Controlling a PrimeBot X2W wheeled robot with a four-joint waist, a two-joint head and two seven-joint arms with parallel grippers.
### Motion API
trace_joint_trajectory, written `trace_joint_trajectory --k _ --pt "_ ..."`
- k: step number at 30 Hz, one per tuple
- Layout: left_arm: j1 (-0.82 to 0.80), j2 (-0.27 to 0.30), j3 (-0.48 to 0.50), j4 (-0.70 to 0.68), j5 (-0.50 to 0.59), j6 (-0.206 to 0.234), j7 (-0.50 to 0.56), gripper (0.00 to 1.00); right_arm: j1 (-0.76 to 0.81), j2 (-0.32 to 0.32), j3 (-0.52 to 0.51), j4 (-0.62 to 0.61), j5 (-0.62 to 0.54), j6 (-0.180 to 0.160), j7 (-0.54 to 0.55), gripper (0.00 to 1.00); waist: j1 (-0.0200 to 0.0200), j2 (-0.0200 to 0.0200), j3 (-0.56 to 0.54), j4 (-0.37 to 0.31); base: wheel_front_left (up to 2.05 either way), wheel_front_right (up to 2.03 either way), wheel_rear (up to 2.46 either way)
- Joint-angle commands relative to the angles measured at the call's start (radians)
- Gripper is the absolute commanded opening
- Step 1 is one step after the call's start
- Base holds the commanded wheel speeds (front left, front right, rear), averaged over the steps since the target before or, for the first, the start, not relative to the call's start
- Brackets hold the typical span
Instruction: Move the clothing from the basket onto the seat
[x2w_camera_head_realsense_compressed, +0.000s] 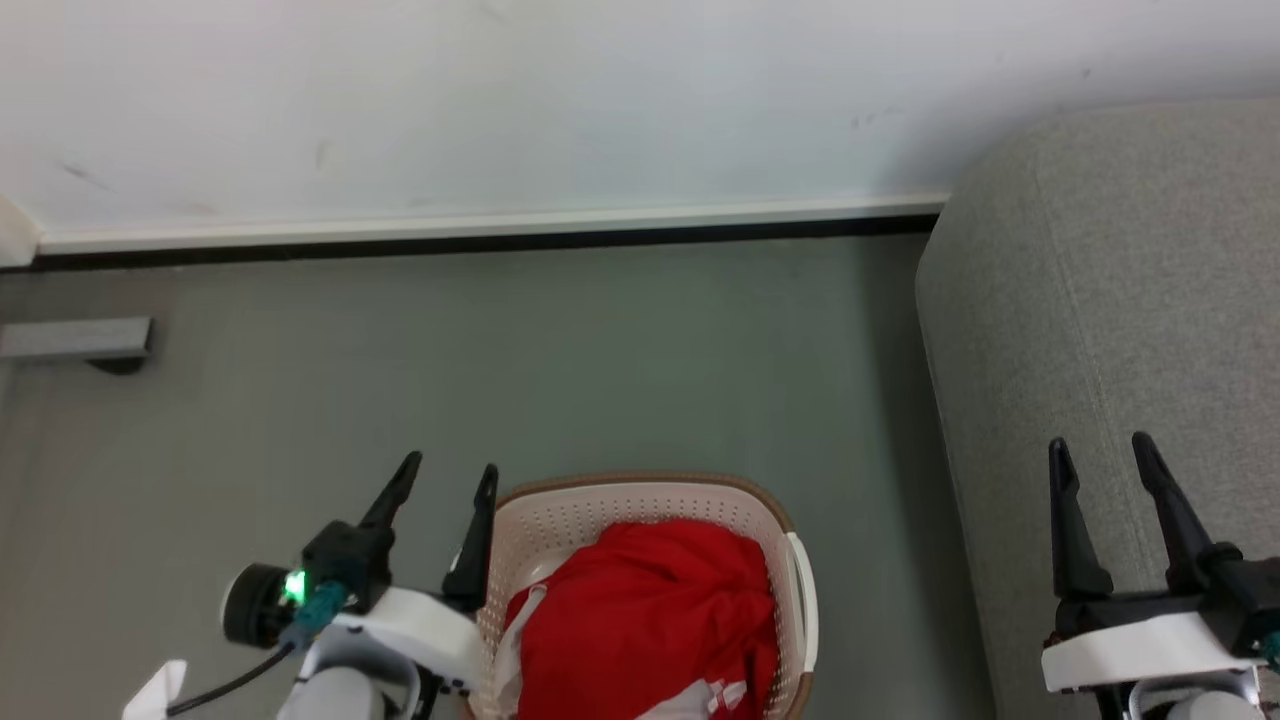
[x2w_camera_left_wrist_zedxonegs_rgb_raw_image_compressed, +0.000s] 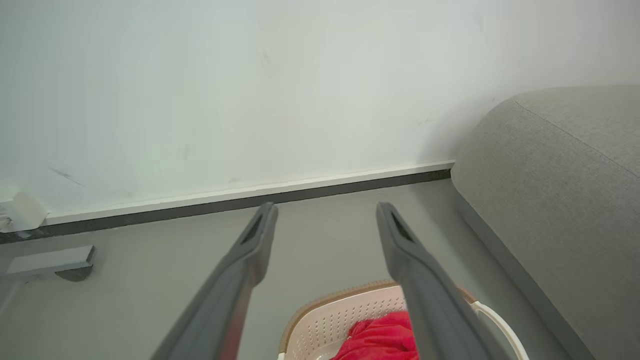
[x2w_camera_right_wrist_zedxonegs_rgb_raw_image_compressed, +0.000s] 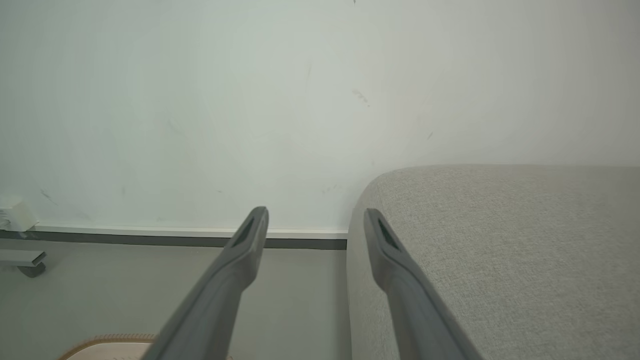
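Observation:
The red clothing (x2w_camera_head_realsense_compressed: 650, 620) lies bunched in the cream basket (x2w_camera_head_realsense_compressed: 560, 520) with a brown rim, on the floor at the bottom centre of the head view. My left gripper (x2w_camera_head_realsense_compressed: 450, 470) stands open just left of the basket's rim, holding nothing. The grey seat (x2w_camera_head_realsense_compressed: 1110, 300) fills the right side. Over the seat's near part my right gripper (x2w_camera_head_realsense_compressed: 1098, 448) is open and empty. In the left wrist view the open left gripper (x2w_camera_left_wrist_zedxonegs_rgb_raw_image_compressed: 325, 210) points over the basket (x2w_camera_left_wrist_zedxonegs_rgb_raw_image_compressed: 330, 320) and clothing (x2w_camera_left_wrist_zedxonegs_rgb_raw_image_compressed: 380, 337) toward the wall. The right wrist view has the right gripper (x2w_camera_right_wrist_zedxonegs_rgb_raw_image_compressed: 315, 215) at the seat's (x2w_camera_right_wrist_zedxonegs_rgb_raw_image_compressed: 500, 250) left edge.
A white wall with a white and dark skirting (x2w_camera_head_realsense_compressed: 480, 235) runs along the back. A grey foot of some furniture (x2w_camera_head_realsense_compressed: 75, 340) sits on the floor at the left. Grey floor (x2w_camera_head_realsense_compressed: 550, 370) lies between basket and wall. A white object (x2w_camera_head_realsense_compressed: 160, 690) lies by the wall at the left.

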Motion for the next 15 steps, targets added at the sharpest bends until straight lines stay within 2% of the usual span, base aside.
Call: trace_joint_trajectory --k 1,9,15 --pt "-0.046 0.011 -0.025 0.02 0.019 -0.007 -0.001 1.0 -0.034 0.0 0.005 -0.018 0.006 -0.002 -0.003 1.0 -0.0001 -0.0001 0.081 -0.016 0.0 0.0 0.0" --pt "-0.247 0.02 -0.191 0.196 0.08 -0.025 0.003 1.0 -0.13 0.0 0.03 -0.064 0.034 -0.002 -0.002 1.0 -0.0001 -0.0001 0.243 -0.049 0.0 0.0 0.0" --pt "-0.372 0.03 -0.296 0.336 0.103 -0.027 0.072 1.0 -0.184 0.0 0.038 -0.087 0.054 -0.002 -0.002 1.0 -0.0001 -0.0001 0.337 -0.081 0.0 0.0 0.0"
